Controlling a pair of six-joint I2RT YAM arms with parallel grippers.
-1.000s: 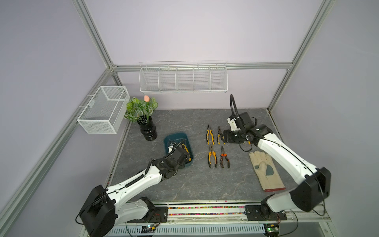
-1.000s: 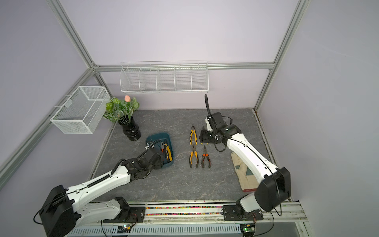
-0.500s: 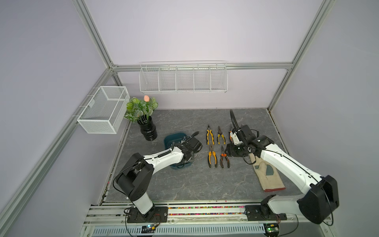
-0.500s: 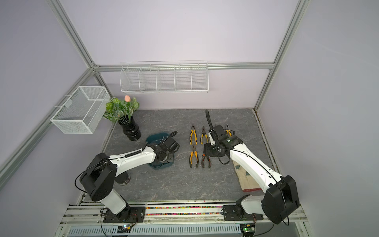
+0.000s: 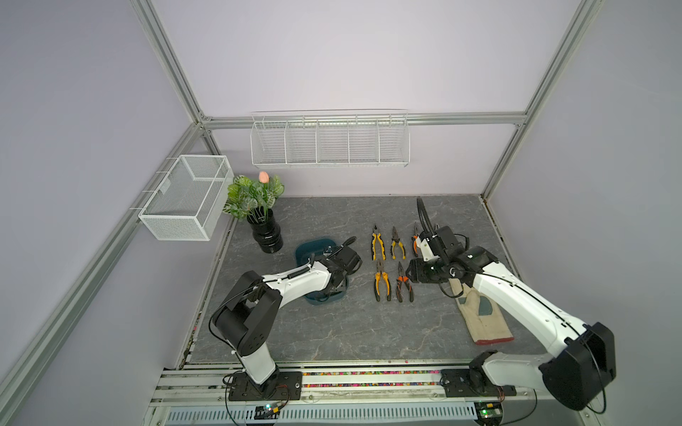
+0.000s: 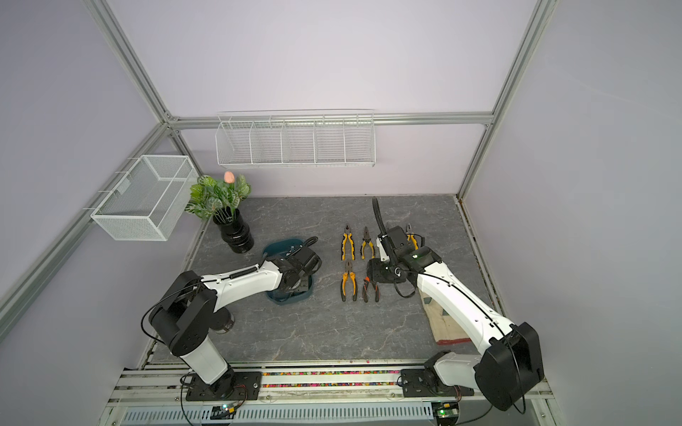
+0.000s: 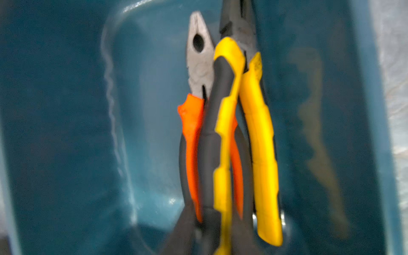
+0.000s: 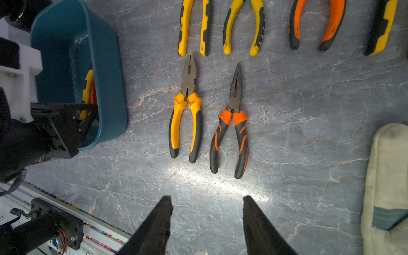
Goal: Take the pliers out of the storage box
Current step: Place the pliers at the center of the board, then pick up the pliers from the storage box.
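Moved left gripper [image 5: 330,289] down into box [image 5: 310,247] since a second ago. Closed now at handles of two pliers [image 7: 223,132] stacked there, grip itself unseen, probably for lifting. Holds right gripper [image 8: 206,198] half-open, empty, beside laid-out pliers [image 8: 186,103], clear of left.

Left tool [image 5: 329,290] closed, angled down; right tool [image 8: 207,199] parted, hovering.

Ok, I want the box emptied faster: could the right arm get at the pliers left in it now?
Probably not: the left gripper sits inside the storage box over those pliers, blocking the opening. The right gripper itself is open.
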